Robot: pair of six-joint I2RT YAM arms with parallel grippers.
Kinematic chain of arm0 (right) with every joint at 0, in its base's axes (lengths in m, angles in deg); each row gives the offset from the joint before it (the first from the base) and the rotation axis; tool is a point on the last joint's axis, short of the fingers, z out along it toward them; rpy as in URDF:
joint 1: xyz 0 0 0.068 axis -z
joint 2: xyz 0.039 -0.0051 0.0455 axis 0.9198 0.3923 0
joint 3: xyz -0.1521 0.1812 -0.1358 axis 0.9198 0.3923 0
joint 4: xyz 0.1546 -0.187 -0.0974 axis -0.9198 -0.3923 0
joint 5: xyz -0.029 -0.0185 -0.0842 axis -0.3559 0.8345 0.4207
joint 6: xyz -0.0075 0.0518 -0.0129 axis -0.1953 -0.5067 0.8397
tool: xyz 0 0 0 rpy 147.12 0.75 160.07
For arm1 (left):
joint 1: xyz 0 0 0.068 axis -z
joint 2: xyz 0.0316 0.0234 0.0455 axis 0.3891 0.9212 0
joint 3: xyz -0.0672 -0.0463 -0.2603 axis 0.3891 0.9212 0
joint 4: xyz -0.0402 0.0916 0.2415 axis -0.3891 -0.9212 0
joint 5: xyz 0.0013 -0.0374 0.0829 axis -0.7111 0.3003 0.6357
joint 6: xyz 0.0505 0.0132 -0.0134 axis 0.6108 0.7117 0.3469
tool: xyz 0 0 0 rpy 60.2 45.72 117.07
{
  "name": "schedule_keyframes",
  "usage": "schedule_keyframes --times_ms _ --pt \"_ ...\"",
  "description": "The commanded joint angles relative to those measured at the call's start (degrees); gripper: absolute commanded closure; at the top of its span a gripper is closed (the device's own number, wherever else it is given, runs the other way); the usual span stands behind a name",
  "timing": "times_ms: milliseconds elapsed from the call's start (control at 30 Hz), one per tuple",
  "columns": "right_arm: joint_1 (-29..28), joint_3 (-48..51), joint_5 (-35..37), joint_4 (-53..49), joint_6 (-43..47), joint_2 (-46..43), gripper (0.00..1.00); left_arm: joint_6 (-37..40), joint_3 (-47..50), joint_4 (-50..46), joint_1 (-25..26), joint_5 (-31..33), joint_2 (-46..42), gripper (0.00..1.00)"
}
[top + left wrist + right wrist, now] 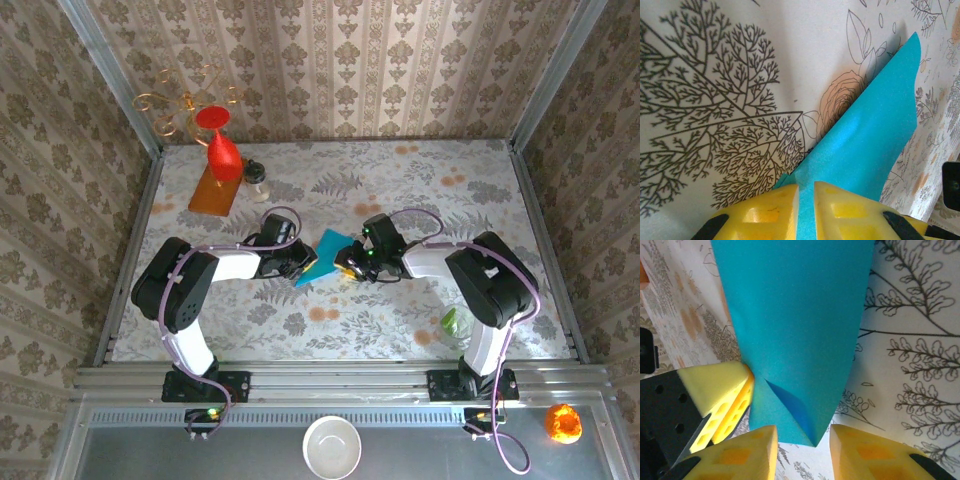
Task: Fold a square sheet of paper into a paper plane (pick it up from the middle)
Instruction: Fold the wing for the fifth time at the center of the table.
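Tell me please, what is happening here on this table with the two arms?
Two robot arms are working on one piece of teal-blue paper at the middle of the flowered table. The left gripper is part open around one edge of it. The right gripper faces it from the other side, jaws apart around a creased corner. The paper is bent, not yet a finished plane.
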Motion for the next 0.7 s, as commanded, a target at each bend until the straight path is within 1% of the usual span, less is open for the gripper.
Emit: schedule_keyframes --times_ms 0,167,533,667 --pt "-0.44 -1.58 -0.99 1.91 -0.94 1.34 0.66 -0.74 1.6 -2.49 -0.17 1.57 0.3 0.81" --pt "-0.44 -1.69 -2.05 5.14 -1.98 2.36 0.7 -0.79 1.6 -2.35 -0.17 1.5 0.24 0.81" --pt "-0.44 -0.29 -1.85 8.67 -6.0 3.54 0.75 0.17 1.11 -2.4 -0.17 0.96 -0.1 0.8" --pt "-0.44 -0.2 -1.94 9.42 -6.78 4.05 0.78 0.57 1.01 -2.97 -0.26 1.18 -0.88 0.79"
